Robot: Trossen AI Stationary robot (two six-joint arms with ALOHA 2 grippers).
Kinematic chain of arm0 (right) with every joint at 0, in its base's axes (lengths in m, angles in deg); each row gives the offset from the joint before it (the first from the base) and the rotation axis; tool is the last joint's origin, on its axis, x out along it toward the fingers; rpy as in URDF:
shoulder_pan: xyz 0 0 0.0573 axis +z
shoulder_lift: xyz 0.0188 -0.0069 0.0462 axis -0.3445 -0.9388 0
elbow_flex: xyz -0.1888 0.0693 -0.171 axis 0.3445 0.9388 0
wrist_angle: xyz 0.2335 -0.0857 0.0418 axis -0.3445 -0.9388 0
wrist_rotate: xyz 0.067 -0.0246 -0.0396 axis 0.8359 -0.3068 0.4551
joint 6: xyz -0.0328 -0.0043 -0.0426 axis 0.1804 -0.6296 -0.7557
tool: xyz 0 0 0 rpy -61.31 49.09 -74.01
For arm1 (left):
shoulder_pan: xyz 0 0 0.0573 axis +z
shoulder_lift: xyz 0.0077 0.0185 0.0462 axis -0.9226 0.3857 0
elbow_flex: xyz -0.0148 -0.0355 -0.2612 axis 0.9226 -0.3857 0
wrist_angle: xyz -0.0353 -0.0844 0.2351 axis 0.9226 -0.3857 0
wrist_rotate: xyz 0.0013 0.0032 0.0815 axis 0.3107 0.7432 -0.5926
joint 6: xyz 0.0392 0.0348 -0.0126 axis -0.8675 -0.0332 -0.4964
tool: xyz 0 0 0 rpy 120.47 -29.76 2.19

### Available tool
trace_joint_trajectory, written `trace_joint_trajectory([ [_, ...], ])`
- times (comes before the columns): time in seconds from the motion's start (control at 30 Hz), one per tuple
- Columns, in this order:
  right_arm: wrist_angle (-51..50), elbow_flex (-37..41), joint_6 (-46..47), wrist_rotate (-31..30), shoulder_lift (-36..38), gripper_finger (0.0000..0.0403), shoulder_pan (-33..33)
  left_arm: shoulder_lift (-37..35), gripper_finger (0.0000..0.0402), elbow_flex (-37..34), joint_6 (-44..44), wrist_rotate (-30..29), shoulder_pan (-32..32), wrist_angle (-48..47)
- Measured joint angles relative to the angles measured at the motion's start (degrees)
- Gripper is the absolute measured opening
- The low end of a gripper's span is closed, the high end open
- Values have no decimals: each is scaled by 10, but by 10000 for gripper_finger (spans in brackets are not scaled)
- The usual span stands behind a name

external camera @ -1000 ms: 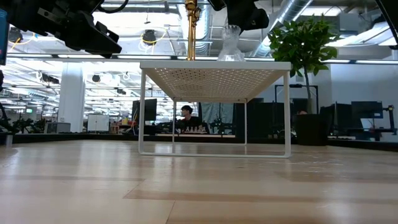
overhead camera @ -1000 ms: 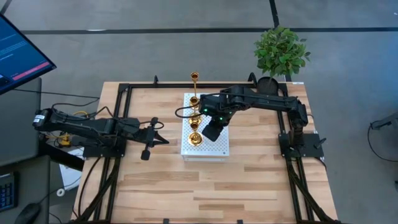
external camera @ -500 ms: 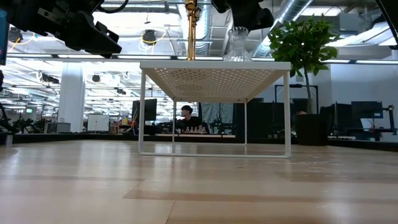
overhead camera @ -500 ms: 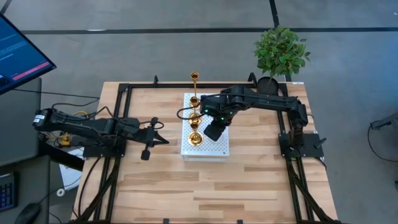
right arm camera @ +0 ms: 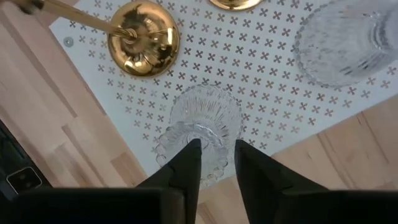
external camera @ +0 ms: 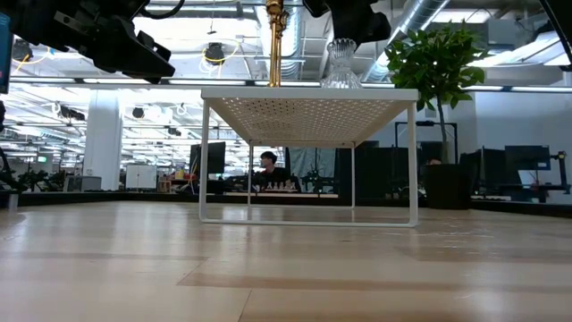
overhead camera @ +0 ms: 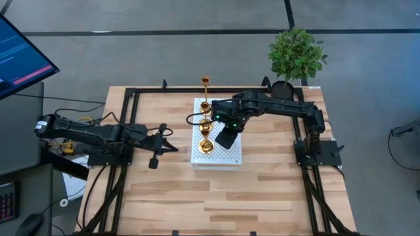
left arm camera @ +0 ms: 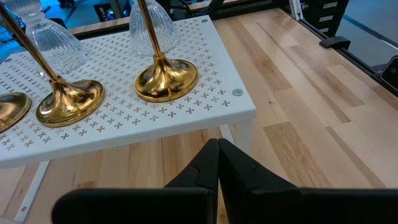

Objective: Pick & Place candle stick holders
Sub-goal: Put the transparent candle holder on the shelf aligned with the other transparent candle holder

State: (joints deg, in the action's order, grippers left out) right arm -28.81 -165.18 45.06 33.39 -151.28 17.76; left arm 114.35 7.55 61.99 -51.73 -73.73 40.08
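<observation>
A white perforated stand [overhead camera: 230, 160] is at the table's middle. Three gold holders [overhead camera: 205, 128] stand on their round bases along its left side; the tall one [external camera: 275, 40] is farthest back. A clear glass holder [right arm camera: 348, 43] stands on the right side. My right gripper [overhead camera: 223, 137] is over the stand's near right part, part open around a second clear glass holder [external camera: 340, 64]. My left gripper [overhead camera: 161, 141] is shut and empty, left of the stand and above the table. My right gripper has the glass holder's upper end [right arm camera: 200, 138] between its two fingers [right arm camera: 186, 163]. The fingers come from above and point down. The holder is upright, its ribbed base [external camera: 340, 82] at the stand's top.
A black pot [overhead camera: 283, 88] with a green plant [overhead camera: 296, 52] stands at the table's far right corner. A black frame [overhead camera: 131, 98] runs along the table's sides. Bare wood lies near of the stand. A person sits in the room behind [external camera: 266, 163].
My right gripper has carried the clear glass holder a little toward the table's right edge over the stand; the holder has stayed upright.
</observation>
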Motion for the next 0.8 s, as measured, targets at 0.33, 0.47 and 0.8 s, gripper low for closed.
trace_joint_trajectory([
  [0.33, 5, 0, -32, 1, 0, 102, 0, 0, 8, 0, 0, 0, 0, 0],
  [0.47, 5, 0, -33, 2, 0, 101, 0, 0, 8, 0, 0, 0, 0, 0],
  [0.8, -11, 0, -33, 48, 0, 101, -4, 0, 8, 0, 0, 0, 0, 0],
])
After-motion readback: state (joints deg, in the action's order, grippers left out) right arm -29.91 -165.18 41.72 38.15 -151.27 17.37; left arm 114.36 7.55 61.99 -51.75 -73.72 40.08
